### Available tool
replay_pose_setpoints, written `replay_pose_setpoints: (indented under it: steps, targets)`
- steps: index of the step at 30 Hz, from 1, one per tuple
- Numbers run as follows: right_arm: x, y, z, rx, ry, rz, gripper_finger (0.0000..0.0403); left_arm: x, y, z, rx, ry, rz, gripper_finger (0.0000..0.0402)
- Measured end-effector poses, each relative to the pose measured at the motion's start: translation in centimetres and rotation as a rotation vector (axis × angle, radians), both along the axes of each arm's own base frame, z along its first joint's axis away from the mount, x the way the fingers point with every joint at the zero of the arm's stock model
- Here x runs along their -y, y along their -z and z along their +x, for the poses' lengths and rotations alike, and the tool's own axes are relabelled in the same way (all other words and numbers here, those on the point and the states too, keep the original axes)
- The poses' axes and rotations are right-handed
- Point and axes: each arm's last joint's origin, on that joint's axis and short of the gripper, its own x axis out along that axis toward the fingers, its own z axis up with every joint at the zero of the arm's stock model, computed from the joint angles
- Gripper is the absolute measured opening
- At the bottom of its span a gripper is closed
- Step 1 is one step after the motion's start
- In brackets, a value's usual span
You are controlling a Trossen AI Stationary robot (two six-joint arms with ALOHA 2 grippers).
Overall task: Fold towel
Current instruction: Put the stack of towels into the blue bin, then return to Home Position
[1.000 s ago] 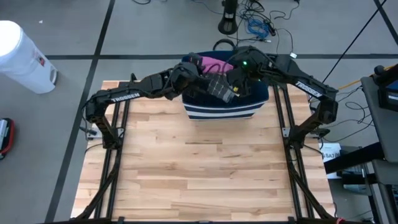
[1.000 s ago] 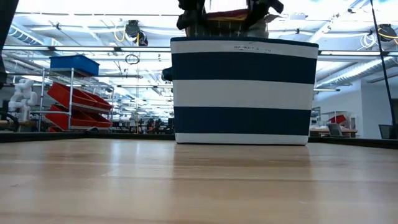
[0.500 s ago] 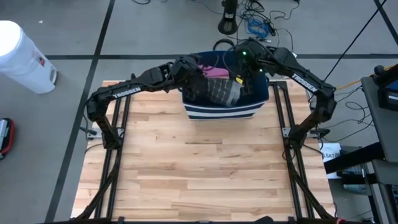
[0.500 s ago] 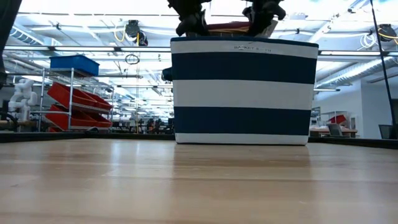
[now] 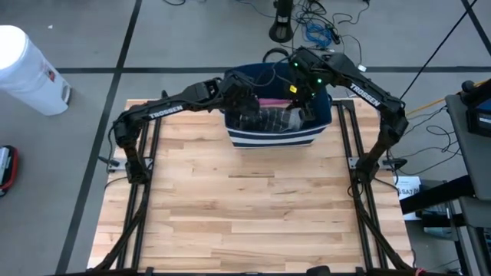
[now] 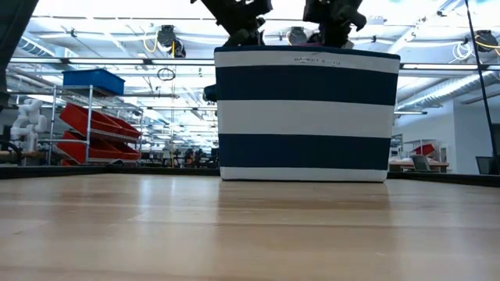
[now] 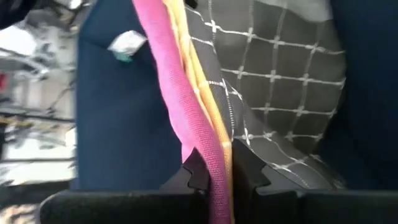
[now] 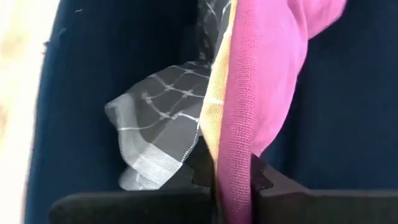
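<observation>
A navy and white striped basket (image 5: 278, 132) stands at the middle of the table's far edge. Inside it lie a pink towel with an orange side (image 5: 270, 101) and a grey checked towel (image 5: 268, 119). My left gripper (image 5: 244, 106) reaches into the basket from the left and is shut on the pink towel (image 7: 186, 118). From the right, my right gripper (image 5: 297, 93) is shut on the same towel (image 8: 261, 93). The grey checked towel (image 7: 273, 81) lies beside the pink one against the basket's inner wall. In the low view both grippers (image 6: 246, 27) (image 6: 332, 22) stand just above the rim. My left gripper pinches the pink towel's edge (image 7: 214, 163) between its two fingers, pink and orange layers together. The fingers slant down into the basket from its left side. The towel runs away from them as a narrow band. My right gripper pinches the pink towel's edge (image 8: 231, 163) between its two fingers, with the orange layer (image 8: 213, 127) along one side. It comes steeply from above on the basket's right side. The cloth spreads out beyond the fingers inside the basket.
The wooden table top (image 5: 253, 207) in front of the basket is bare boards. A white bin (image 5: 27, 69) stands on the floor at the far left, and cables (image 5: 314, 31) lie behind the table. Shelves with red bins (image 6: 94, 117) show in the room beyond.
Both grippers have gone down into the basket, still shut on the towel, and tipped more steeply downward while their wrists turned. The pink towel, which showed above the rim in the low view, has sunk below it. The grey checked towel has dropped lower and spread out.
</observation>
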Motion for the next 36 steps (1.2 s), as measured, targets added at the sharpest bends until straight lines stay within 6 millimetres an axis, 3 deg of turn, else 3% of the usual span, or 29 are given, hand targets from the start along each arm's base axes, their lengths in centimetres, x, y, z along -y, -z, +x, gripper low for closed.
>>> replay_pose_setpoints:
  steps: [8, 13, 21, 26, 36]
  targets:
    - [1.0, 1.9, 0.4, -0.066, 0.029, 0.123, 0.0022, -0.7, 2.6, 1.2, -0.069, 0.027, -0.073, 0.0026]
    - [2.2, 3.0, 1.1, -0.141, 0.089, 0.052, 0.0038, -1.4, 3.5, 1.8, -0.082, -0.011, -0.038, 0.0051]
    - [3.5, 3.2, 1.0, -0.216, 0.232, -0.112, 0.012, -2.2, 3.4, 1.7, -0.086, -0.089, 0.025, 0.0147]
    - [4.0, 3.1, 0.6, -0.318, 0.354, -0.269, 0.0169, -2.4, 3.2, 1.7, -0.087, -0.157, 0.09, 0.0183]
    - [3.6, 3.2, 0.9, -0.285, 0.37, -0.209, 0.0166, -1.8, 2.9, 2.2, -0.059, -0.207, 0.126, 0.0192]
